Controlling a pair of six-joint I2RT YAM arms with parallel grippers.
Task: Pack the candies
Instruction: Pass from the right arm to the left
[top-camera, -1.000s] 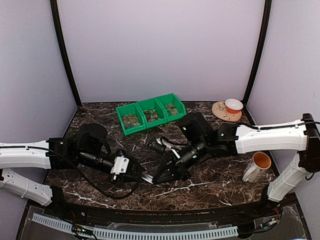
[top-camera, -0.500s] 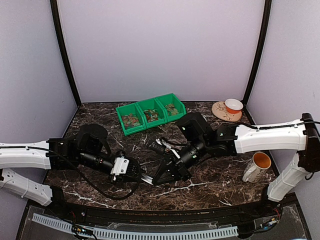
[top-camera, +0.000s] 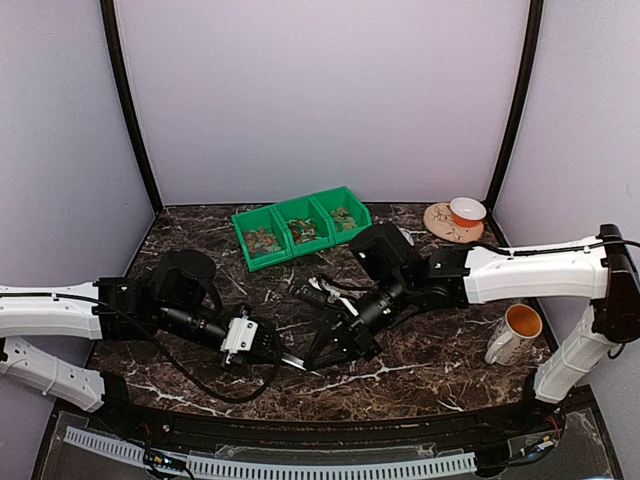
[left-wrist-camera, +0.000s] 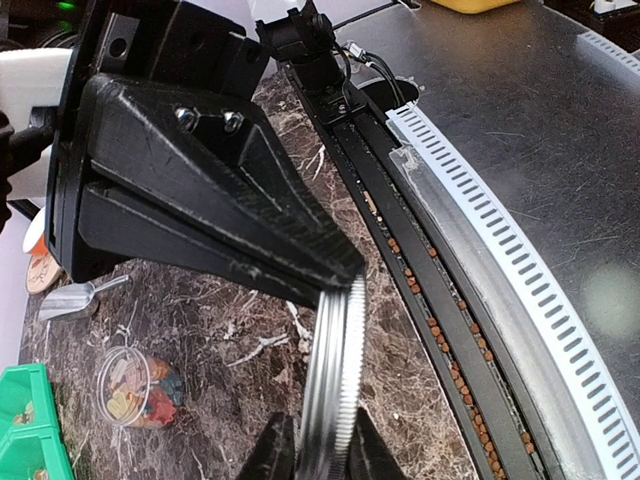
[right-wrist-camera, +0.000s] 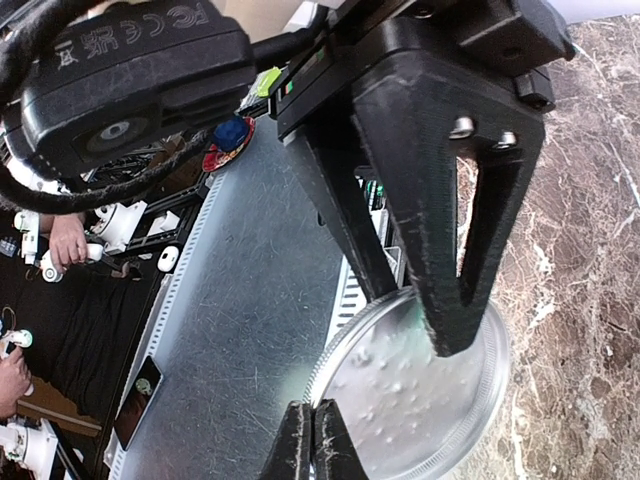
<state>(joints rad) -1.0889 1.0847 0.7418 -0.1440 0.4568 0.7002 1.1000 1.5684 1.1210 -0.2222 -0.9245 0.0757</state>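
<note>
**Left pincer** (left-wrist-camera: 318, 452): clenched on the lid (right-wrist-camera: 395, 405), fingers pressed to its two faces. Lid seen edge-on between them in the left wrist view.

**Right pincer** (right-wrist-camera: 312, 442): clenched, tips nipping the rim of the same lid at the opposite side. Lid thus gripped from both ends, well above the near middle of the surface (top-camera: 430, 365). Not touching it.

**Jar** (left-wrist-camera: 135, 385): small, clear, mouth uncovered, on the surface beyond the lid. Upright or tilted, cannot tell. Part-filled with candies (left-wrist-camera: 128, 400) in red, orange and yellowish.

**Scoop** (left-wrist-camera: 75, 297): metal, lying on the surface just past the jar, untouched.

**Green bins** (top-camera: 241, 240): three in a row at the far side, well apart from both pincers, more candies in each.

**Mug** (top-camera: 515, 332): at the right, apart from all the above.

**Progress, by judgement:** filling apparently done or nearly so, with the jar loaded and the lid taken up. Lid not yet on the jar.

**Left to do:**
- settle the lid in one pincer
- bring it to the jar mouth
- seat and fasten it

Whether further candies are meant to go in: cannot tell.
</note>
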